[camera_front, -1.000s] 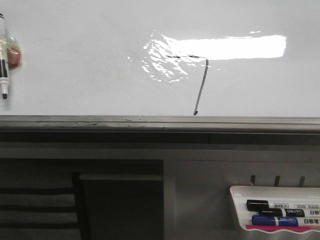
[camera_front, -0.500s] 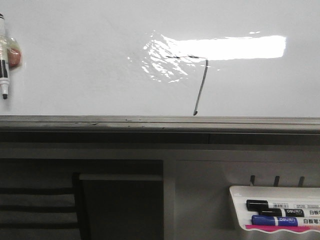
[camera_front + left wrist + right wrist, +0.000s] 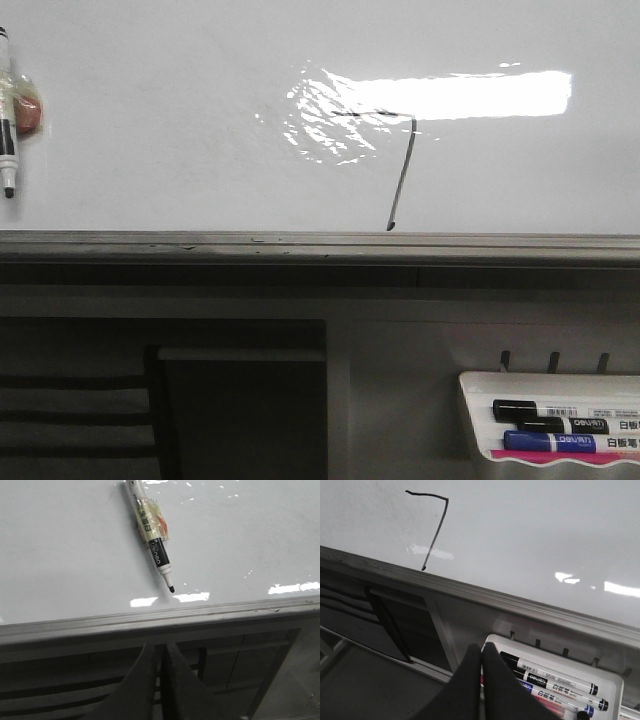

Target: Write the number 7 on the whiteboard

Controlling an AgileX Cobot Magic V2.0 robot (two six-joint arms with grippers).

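Note:
The number 7 [image 3: 402,175] is a thin dark line on the whiteboard [image 3: 150,120], its top stroke inside the bright light reflection and its downstroke ending just above the grey bottom rail [image 3: 300,243]. It also shows in the right wrist view [image 3: 437,530]. An uncapped black-tipped marker [image 3: 8,140] sits against the board at the far left, tip down, with a reddish piece taped to it; it also shows in the left wrist view [image 3: 152,537]. My left gripper [image 3: 160,647] is shut and empty below the rail. My right gripper [image 3: 481,649] is shut and empty, beside the marker tray [image 3: 607,677].
A small white marker tray [image 3: 480,385] hangs below the board at the lower right and holds two black markers [image 3: 550,412] and a blue marker [image 3: 550,441]. Grey cabinet panels and a dark recess [image 3: 240,400] lie under the rail.

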